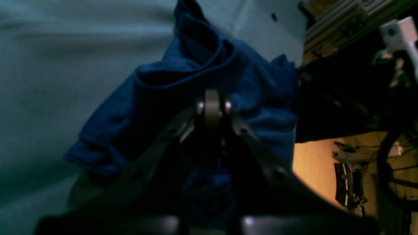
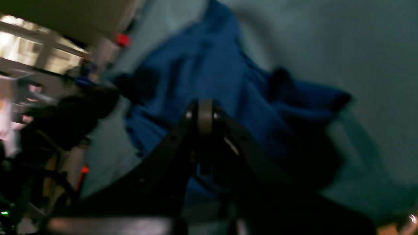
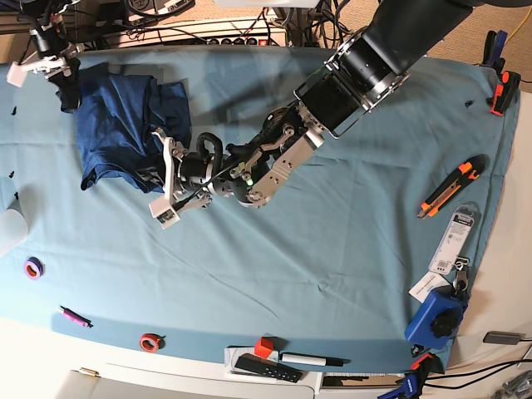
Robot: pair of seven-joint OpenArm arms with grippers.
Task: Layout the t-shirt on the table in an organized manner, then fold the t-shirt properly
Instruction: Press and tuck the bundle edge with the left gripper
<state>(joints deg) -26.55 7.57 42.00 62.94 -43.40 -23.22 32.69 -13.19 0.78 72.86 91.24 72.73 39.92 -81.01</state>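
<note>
Navy t-shirt [image 3: 116, 125] lies bunched at ten o'clock on the table [image 3: 332, 249]; left gripper [image 1: 212, 98] and right gripper [image 2: 205, 112] each pinch its cloth, jaws pressed together.

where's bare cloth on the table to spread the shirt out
Widest bare patch: table centre, between the left arm and the front-edge clutter, stretching toward the utility knife. Crowded: the far-left corner where the t-shirt is bunched under both grippers.
</note>
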